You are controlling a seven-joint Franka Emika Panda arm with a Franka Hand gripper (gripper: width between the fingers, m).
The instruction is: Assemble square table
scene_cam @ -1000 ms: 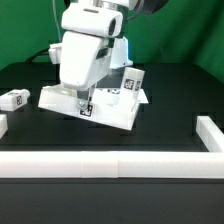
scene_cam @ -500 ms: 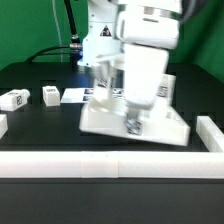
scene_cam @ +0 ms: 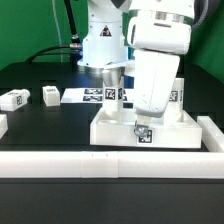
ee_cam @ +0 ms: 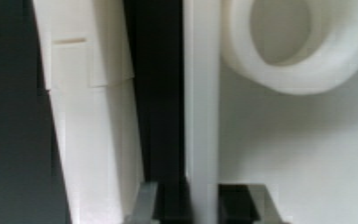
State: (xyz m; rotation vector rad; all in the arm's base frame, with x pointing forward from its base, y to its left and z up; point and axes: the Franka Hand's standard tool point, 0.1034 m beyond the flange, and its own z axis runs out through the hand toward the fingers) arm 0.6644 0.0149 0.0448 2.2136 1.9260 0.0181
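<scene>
The white square table top [scene_cam: 110,128] lies flat at the exterior view's right, its front edge along the white border wall [scene_cam: 100,165]. My gripper [scene_cam: 141,122] is shut on the top's front rim, just above a marker tag [scene_cam: 143,134]. In the wrist view the fingers [ee_cam: 165,205] clamp the thin white rim [ee_cam: 201,110], with a round socket [ee_cam: 282,45] on one side and the wall [ee_cam: 78,130] on the other. Two short tagged legs [scene_cam: 14,98] [scene_cam: 51,94] lie at the exterior view's left. Two other tagged legs stand on the top, at its back corners.
The marker board [scene_cam: 85,95] lies flat behind the table top. The border wall's side piece [scene_cam: 212,130] stands close to the top's right edge. The robot's base [scene_cam: 100,45] rises at the back. The table surface is black.
My gripper has dragged the table top from the middle toward the exterior view's right and front, up to the corner of the border wall. The grip stayed shut.
</scene>
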